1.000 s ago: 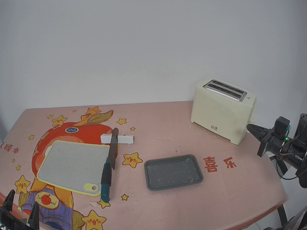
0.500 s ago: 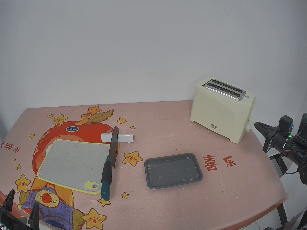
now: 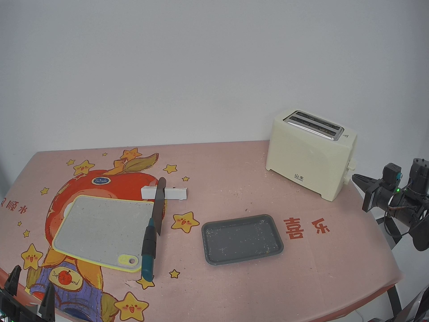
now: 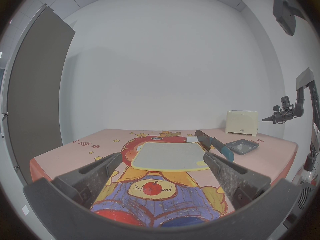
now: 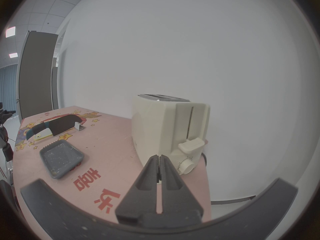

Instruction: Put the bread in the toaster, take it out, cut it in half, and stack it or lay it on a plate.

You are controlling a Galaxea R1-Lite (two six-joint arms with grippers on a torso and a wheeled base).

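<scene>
The right end effector (image 5: 159, 158) has its fingers pressed together with nothing between them. It hangs just beside the toaster (image 3: 313, 157) at its lever end, tips aimed at that end but apart from it. The lever (image 5: 191, 145) appears to sit at the low end of its track. The left end effector (image 4: 162, 155) is spread wide and holds nothing, well apart from the toaster at the tabletop's (image 3: 232, 180) near corner on the robot's left.

The bread is hidden. The toaster slots (image 3: 315, 126) look dark from above, and whether a slice sits down inside them cannot be told. With the lever low and a shut end effector beside it, I judge that loading and pressing down are probably done and toasting is under way, so the task is around its middle.

The grey plate (image 3: 241, 240) lies in front of the toaster toward the robot's left and bears scattered crumbs. Farther from the toaster in the same direction, the knife (image 3: 151, 233) lies with its blade propped on a small white rest (image 3: 175, 194). The cutting board (image 3: 105, 231) lies farthest from the toaster, touching the knife.

The steps left appear to be lifting the slice out, carrying it to the board, halving it and laying the halves on the plate.
</scene>
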